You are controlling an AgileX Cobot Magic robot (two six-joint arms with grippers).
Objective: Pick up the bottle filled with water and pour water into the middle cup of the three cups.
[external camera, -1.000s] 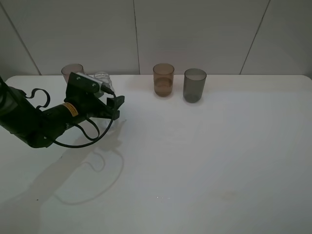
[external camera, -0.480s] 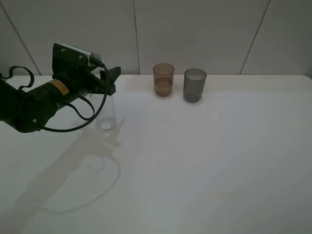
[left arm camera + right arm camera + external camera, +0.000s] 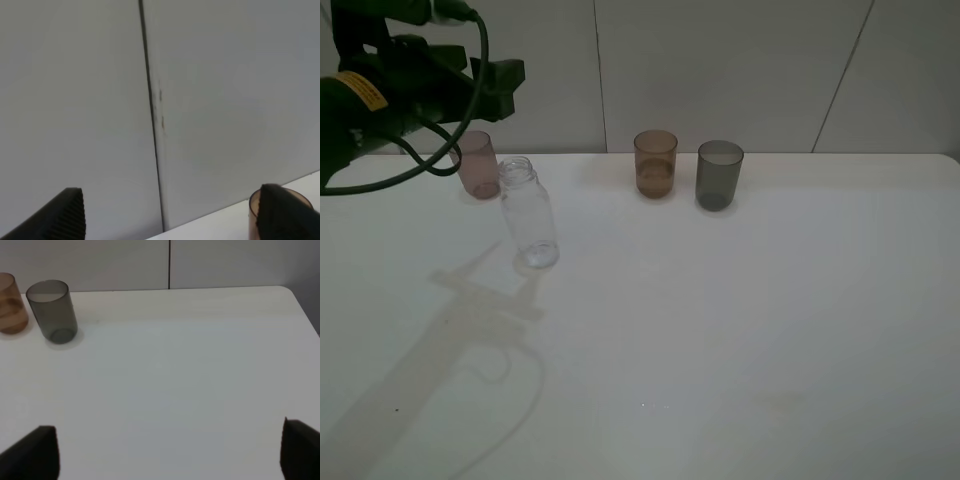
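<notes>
smooth white counter [image 3: 740,320] against a pale panelled wall [image 3: 720,70] with dark seams. the bottle [image 3: 528,215], clear and thin-walled with rounded shoulders and a wide uncapped threaded neck, stands upright at the left, free of any grasp, just near and right of the pinkish-brown tumbler [image 3: 477,164]. the middle cup [image 3: 655,164], a straight-sided translucent amber-orange tumbler, stands at the far centre with a darker band in its lower part; the smoky grey tumbler [image 3: 719,175] of like shape is just beside it on the right, apart from it. the left gripper [image 3: 505,75], matte black with ribbed fingers [image 3: 65,215], is raised at the far left above the counter, its fingers released and parted, grasping nothing. the right gripper [image 3: 170,450] shows only two dark finger tips [image 3: 37,447] set wide apart over bare counter, nothing between them.
</notes>
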